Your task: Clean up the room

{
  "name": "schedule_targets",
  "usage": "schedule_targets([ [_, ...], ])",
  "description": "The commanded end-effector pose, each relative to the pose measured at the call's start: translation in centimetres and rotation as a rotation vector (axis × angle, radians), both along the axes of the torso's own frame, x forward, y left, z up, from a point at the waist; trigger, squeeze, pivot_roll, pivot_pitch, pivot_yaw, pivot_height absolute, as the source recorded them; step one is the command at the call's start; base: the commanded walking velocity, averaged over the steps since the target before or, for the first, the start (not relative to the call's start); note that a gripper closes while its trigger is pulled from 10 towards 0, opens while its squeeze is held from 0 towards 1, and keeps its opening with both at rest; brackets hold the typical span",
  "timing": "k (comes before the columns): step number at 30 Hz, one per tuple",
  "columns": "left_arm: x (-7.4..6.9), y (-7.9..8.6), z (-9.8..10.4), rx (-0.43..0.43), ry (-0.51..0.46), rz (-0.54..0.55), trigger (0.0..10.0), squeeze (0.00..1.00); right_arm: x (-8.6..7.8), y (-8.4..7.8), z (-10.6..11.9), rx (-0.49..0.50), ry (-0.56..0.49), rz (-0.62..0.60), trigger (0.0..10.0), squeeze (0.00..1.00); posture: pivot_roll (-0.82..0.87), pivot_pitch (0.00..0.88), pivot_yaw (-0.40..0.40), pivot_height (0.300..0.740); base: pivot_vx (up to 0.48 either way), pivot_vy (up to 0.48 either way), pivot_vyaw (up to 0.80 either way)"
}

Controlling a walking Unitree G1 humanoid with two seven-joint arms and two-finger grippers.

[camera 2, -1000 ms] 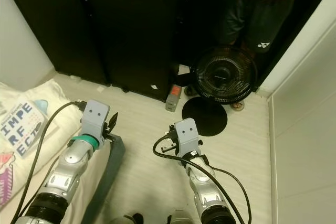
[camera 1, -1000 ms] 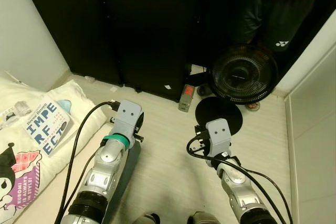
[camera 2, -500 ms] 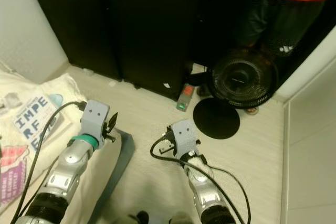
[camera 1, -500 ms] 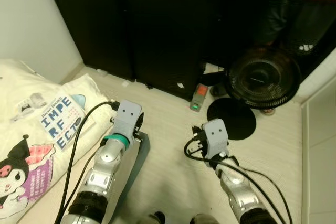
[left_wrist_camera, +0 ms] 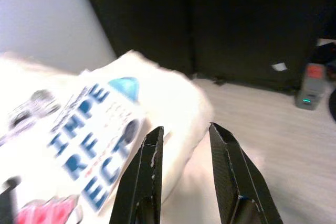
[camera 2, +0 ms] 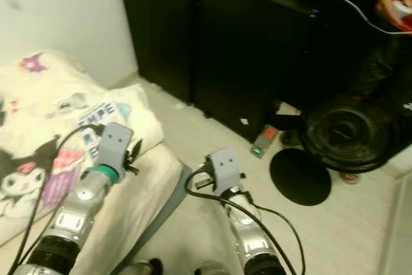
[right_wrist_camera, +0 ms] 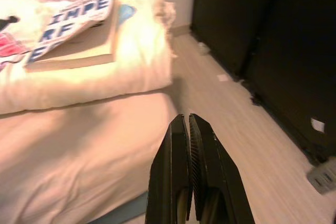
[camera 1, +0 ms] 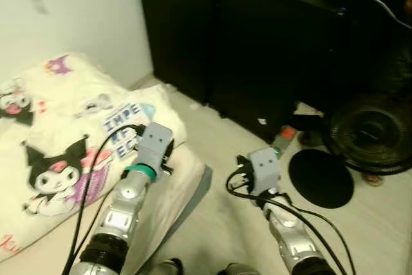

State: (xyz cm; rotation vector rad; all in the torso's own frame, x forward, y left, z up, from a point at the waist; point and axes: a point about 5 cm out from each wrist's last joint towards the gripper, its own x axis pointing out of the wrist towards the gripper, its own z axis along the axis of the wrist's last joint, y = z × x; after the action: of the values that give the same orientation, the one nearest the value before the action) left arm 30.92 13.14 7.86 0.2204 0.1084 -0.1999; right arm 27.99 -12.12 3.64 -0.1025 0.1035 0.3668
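On the bedding (camera 1: 58,159), book (left_wrist_camera: 86,129) beside left claw (left_wrist_camera: 184,135).

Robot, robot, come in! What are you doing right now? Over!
Left gripper open, right gripper shut, both empty. Book lies on the bedding ahead-left. Fan on floor to the right.

Both head eyes look steeply down past the arms at the bed (camera 1: 38,152) and floor. Each wrist camera looks close along its pincer at the book (right_wrist_camera: 73,24), which both share.
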Motion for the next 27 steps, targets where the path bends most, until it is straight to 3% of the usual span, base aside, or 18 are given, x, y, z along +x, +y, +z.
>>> schedule_targets([
  [1,-0.28,-0.32,-0.69,-0.003,0.029,-0.011,10.0,0.0,-0.29,-0.39,-0.3,0.003,0.008,-0.011,10.0,0.0,-0.11,0.033,0.026,0.74,0.0,0.0,0.71],
  [27,-0.2,-0.45,-0.61,-0.004,0.029,-0.014,10.0,0.0,-0.28,-0.21,-0.02,0.025,-0.004,-0.004,10.0,0.0,-0.12,0.033,0.029,0.74,0.0,0.0,0.7],
])
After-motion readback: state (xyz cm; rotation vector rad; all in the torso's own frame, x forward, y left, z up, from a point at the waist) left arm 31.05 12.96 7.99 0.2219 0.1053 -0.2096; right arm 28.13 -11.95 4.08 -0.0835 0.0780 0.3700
